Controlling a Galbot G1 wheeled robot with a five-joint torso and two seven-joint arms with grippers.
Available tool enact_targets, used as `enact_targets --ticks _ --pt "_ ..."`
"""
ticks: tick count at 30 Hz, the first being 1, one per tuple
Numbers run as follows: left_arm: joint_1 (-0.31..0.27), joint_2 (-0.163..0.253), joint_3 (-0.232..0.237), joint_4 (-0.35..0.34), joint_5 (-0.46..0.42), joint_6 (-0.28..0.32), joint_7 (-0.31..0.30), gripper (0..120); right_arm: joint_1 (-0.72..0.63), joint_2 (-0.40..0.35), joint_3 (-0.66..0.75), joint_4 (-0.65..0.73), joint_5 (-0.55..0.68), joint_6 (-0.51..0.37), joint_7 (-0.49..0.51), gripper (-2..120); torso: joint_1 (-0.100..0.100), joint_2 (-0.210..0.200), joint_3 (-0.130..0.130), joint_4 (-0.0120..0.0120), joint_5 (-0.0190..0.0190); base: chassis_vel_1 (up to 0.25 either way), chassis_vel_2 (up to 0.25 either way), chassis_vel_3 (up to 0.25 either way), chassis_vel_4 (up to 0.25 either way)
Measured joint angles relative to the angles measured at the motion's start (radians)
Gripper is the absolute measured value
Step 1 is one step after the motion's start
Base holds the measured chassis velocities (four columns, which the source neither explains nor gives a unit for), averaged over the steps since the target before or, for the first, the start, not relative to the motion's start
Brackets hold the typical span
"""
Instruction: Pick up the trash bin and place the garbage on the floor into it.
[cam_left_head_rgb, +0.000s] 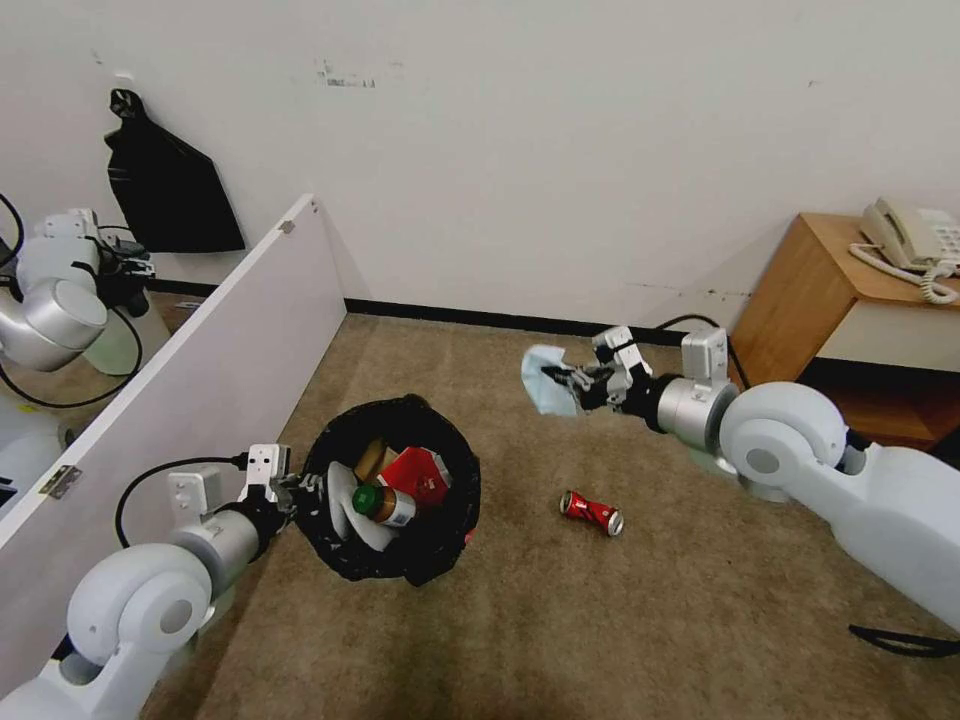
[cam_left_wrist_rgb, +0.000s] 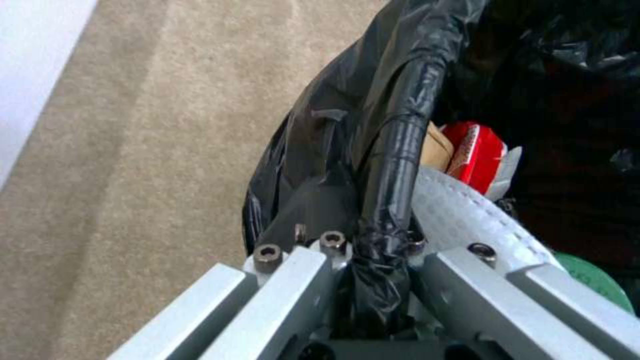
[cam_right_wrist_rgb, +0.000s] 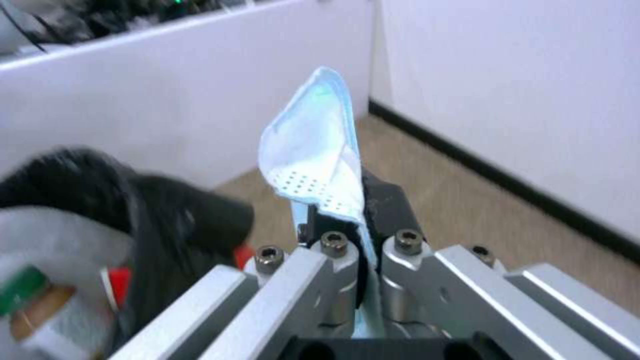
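Jaws of right gripper (cam_left_head_rgb: 566, 384) pinching face mask (cam_left_head_rgb: 546, 380) aloft, left gripper (cam_left_head_rgb: 300, 490) clamping trash bin (cam_left_head_rgb: 440, 520) rim.

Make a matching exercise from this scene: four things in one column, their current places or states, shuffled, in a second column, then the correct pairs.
Things
1. small round red trash bin lined with a crinkly black plastic bag
2. light-blue face mask
3. crushed red can
4. beige corded telephone

Places or states
A. lying on the beige-brown carpet floor
B. pinched in the right tool, off the floor
C. resting on the wooden cabinet
D. gripped at its rim by the left tool

Pairs: 1-D, 2-B, 3-A, 4-C
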Motion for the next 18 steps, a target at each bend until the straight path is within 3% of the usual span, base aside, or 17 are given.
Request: enact_targets --ticks 6,12,18 --pt "-0.023 0.023 0.025 0.005 -0.037 0.004 -0.011 0 0.008 0.028 -0.002 0.017 -0.045 0.053 -0.014 0 0.000 0.000 0.000 0.0000 0.0000 0.000 0.000 0.000 0.000" --pt "-0.048 0.077 0.065 0.034 -0.046 0.005 -0.011 0 0.023 0.076 -0.008 0.018 -0.104 0.119 -0.071 0 0.000 0.000 0.000 0.0001 0.0000 0.000 0.000 0.000 0.000" --pt "-0.059 0.092 0.082 0.041 -0.058 0.005 -0.016 0 0.034 0.090 -0.014 0.028 -0.123 0.153 -0.112 0 0.000 0.000 0.000 0.0001 -0.0002 0.000 0.000 0.000 0.000"
